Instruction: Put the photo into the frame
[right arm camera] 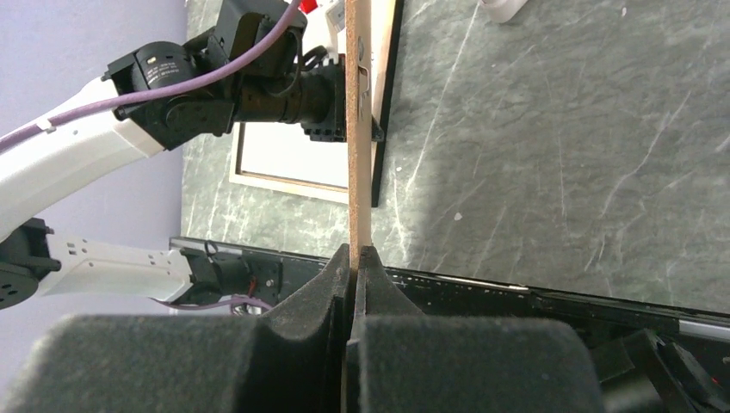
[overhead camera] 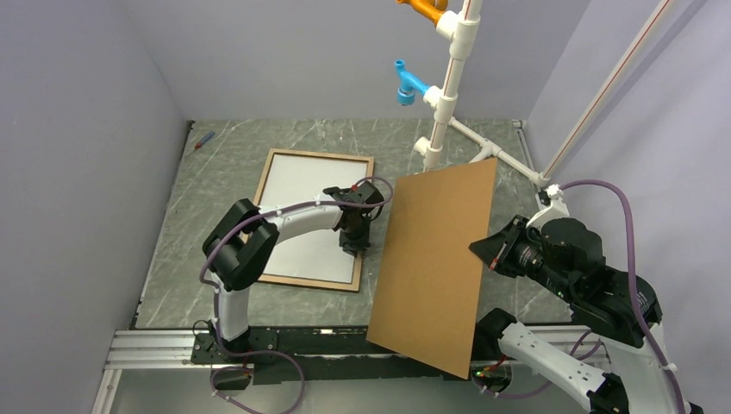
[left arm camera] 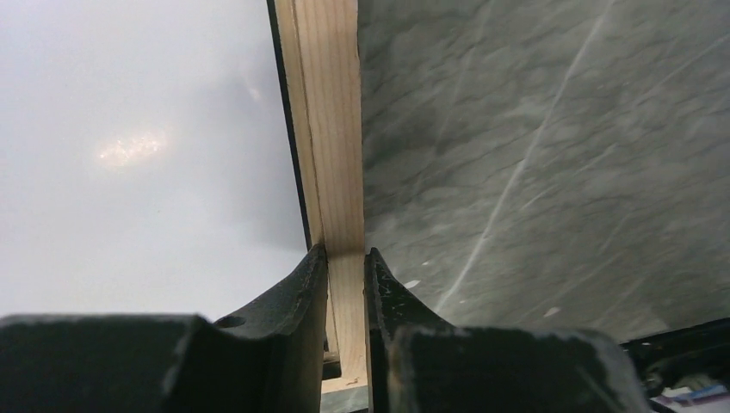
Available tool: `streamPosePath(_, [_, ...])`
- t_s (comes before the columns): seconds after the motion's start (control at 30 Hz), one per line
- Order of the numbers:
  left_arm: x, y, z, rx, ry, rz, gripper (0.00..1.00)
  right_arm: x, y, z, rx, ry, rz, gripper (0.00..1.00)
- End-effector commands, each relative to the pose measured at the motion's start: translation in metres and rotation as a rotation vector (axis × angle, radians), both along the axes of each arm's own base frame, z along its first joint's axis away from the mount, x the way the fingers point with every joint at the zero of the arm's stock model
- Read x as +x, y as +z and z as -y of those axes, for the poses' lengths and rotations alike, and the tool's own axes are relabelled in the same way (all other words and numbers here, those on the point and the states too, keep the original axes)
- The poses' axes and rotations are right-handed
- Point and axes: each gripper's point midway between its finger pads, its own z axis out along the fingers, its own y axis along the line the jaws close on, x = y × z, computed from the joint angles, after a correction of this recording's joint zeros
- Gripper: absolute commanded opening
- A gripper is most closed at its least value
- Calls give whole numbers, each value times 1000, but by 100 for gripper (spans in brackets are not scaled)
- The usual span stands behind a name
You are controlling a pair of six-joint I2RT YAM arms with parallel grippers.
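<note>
**Frame pinned on left, board waiting on right**

Frame (overhead camera: pixel 323 154) flat on surface (overhead camera: pixel 215 181), wood face up, long axis running away from the arm bases, far end leaning slightly right. Photo (overhead camera: pixel 302 194) lies inside the rails, white back up; picture side hidden, so its heading can't be told.

Left tool (left arm camera: pixel 344 254) straddles the right rail toward its near end. Fingers are narrowed onto both sides of the wood, one over the photo, one over bare surface. Left arm is the nearer one.

Right tool (right arm camera: pixel 355 249) is pinched shut on an edge of the board (overhead camera: pixel 435 267). Board is tilted up on edge just right of the frame, long axis roughly parallel to it.

Judgement: the frame lies left of the board, so the board must swing left and lie flat over the photo.
</note>
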Motion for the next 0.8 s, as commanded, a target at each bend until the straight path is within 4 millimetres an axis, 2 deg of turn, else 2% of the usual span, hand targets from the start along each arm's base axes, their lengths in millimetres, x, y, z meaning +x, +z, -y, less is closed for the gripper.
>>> streamPosePath(0.0, [14, 21, 42, -152, 49, 6, 0, 6, 25, 2, 58, -34, 87, 0])
streamPosePath(0.13, [25, 25, 47, -156, 76, 32, 1, 5, 23, 2, 62, -30, 79, 0])
streamPosePath(0.23, [29, 26, 49, -159, 65, 41, 17, 4, 20, 0, 58, -22, 67, 0])
streamPosePath(0.33, [27, 35, 50, -194, 44, 62, 53, 4, 17, -4, 48, -3, 51, 0])
streamPosePath(0.37, [26, 40, 50, -216, 33, 76, 72, 5, 16, -6, 45, 4, 46, 0])
streamPosePath(0.4, [25, 45, 52, -243, 14, 91, 79, 5, 15, -8, 43, 13, 40, 0])
streamPosePath(0.43, [23, 51, 51, -259, 7, 98, 93, 6, 14, -11, 39, 24, 35, 0])
streamPosePath(0.47, [21, 56, 49, -270, 3, 107, 97, 7, 12, -13, 32, 35, 30, 0])
streamPosePath(0.6, [18, 76, 32, -285, 15, 145, 100, 14, 7, -27, -1, 88, -10, 0])
streamPosePath(0.77, [11, 98, -1, -290, 56, 185, 99, 27, 7, -33, -55, 89, -34, 0])
